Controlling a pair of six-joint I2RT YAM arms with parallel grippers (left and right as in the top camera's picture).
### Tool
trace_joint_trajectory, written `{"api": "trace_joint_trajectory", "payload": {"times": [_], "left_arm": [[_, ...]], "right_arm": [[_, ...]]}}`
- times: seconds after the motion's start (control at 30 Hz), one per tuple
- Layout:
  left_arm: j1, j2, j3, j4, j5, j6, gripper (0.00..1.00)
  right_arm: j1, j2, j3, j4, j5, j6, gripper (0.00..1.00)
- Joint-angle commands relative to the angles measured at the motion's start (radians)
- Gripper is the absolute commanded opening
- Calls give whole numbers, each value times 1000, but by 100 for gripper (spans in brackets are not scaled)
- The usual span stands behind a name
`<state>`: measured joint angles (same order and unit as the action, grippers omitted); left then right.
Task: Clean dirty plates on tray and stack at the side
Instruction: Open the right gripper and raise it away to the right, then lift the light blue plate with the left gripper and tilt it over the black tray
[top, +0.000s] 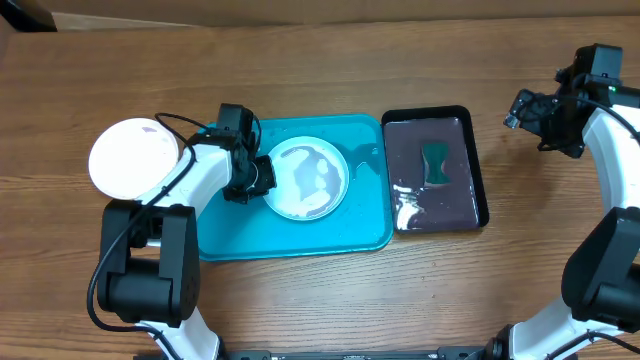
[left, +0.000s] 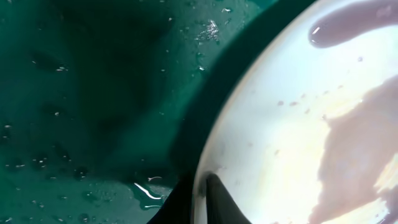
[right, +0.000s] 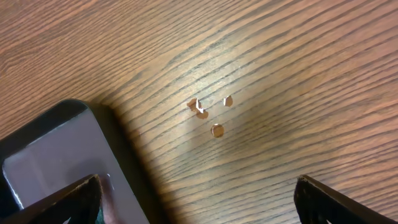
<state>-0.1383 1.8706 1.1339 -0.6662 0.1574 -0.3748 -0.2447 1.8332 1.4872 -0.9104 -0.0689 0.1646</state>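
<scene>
A pale blue plate (top: 308, 180) with whitish wet smears lies in the turquoise tray (top: 362, 222). My left gripper (top: 260, 180) is at the plate's left rim. In the left wrist view the gripper (left: 199, 185) is shut on the rim, one finger outside and one inside the plate (left: 280, 124), over the wet tray floor (left: 93, 93). A white plate (top: 133, 157) sits on the table left of the tray. The yellow-green plate is out of view. My right gripper (top: 524, 110) is open and empty (right: 199, 202) above bare wood at the far right.
A black tray with a purple inside (top: 436, 215) stands right of the turquoise tray and holds a teal sponge (top: 436, 163). Its corner shows in the right wrist view (right: 50, 149). Small water drops (right: 208, 112) lie on the wood.
</scene>
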Motion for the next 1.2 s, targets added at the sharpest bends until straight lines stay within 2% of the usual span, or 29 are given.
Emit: {"api": "trace_joint_trajectory", "payload": {"times": [0.0, 0.23, 0.53, 0.87, 1.17], "left_arm": [[-8, 20, -36, 13, -8, -7, 6], [-5, 18, 12, -11, -7, -6, 4], [-7, 18, 264, -179, -21, 16, 4], [-59, 18, 411, -154, -156, 15, 4], [-235, 18, 475, -135, -341, 13, 4]], "right_arm": [[-5, -24, 10, 5, -12, 11, 100], [-5, -24, 10, 7, -12, 11, 100], [-5, -24, 10, 7, -12, 11, 100], [-5, -24, 10, 7, -12, 11, 100], [-5, -24, 10, 7, -12, 11, 100]]}}
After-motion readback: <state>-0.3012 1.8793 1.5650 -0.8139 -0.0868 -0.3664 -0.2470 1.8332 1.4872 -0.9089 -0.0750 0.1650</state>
